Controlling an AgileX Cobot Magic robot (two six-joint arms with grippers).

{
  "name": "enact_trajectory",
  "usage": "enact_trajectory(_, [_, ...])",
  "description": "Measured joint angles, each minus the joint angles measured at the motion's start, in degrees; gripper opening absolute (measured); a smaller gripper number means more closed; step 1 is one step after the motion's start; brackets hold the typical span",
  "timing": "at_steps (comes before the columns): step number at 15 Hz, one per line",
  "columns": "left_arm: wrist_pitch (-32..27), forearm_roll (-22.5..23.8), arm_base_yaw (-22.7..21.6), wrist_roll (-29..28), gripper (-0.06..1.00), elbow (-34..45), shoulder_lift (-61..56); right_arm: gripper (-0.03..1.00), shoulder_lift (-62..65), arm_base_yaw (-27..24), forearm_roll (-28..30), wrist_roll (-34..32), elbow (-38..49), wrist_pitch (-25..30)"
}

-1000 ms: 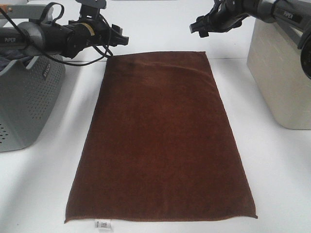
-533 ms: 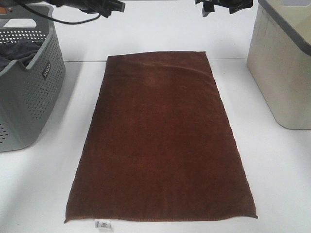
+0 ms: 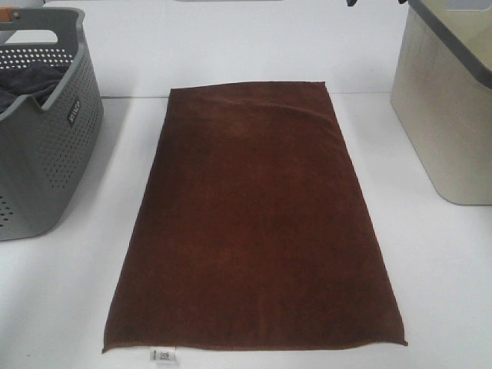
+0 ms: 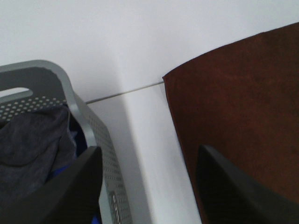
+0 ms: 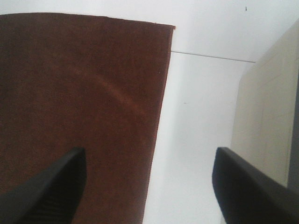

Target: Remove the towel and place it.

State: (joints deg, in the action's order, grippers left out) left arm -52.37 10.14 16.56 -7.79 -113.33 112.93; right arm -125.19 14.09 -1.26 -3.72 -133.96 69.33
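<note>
Reddish-brown towel point(image 3: 254, 223), perforated grey basket point(image 3: 46, 154)

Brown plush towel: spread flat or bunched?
Spread flat: the dark reddish-brown plush towel lies as a smooth rectangle on the white table.

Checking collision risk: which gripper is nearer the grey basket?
Left. The left gripper hangs over the grey basket rim; the right gripper hangs across the towel, near the beige bin.
</note>
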Motion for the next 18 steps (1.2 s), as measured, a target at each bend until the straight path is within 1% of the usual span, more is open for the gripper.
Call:
enact_trajectory(1, [-2.81, 0.00, 0.00, 0.00, 0.57, 0.00, -0.57, 0.71, 1.03, 0.00, -0.23, 0.00, 0.00, 0.23])
enact_trajectory(3, [-9.22, 0.06, 0.00, 0.00, 0.57, 0.00, -1.32, 0.71, 3.09, 0.00, -2.52, 0.00, 0.00, 0.40])
enact_trajectory(5, [-15.70, 1.20, 0.00, 0.00, 0.57, 0.00, -1.78, 0.71, 5.67, 0.00, -3.95, 0.00, 0.69, 0.46])
enact_trajectory(7, [-16.96, 3.90, 0.00, 0.00, 0.57, 0.00, -2.75, 0.71, 9.97, 0.00, -4.41, 0.06, 4.01, 0.52])
enact_trajectory(10, [-17.02, 4.47, 0.00, 0.00, 0.57, 1.83, -6.42, 0.71, 16.79, 0.00, -4.41, 0.06, 12.61, 0.52])
enact_trajectory(13, [-17.02, 4.47, 0.00, -0.29, 0.57, 11.12, -14.90, 0.71, 24.87, 0.00, -4.53, 0.69, 26.18, 0.46])
enact_trajectory(18, [-17.07, 0.34, 0.00, -1.43, 0.57, 33.86, -31.40, 0.71, 35.70, 0.00, -4.53, 1.89, 49.56, 0.57])
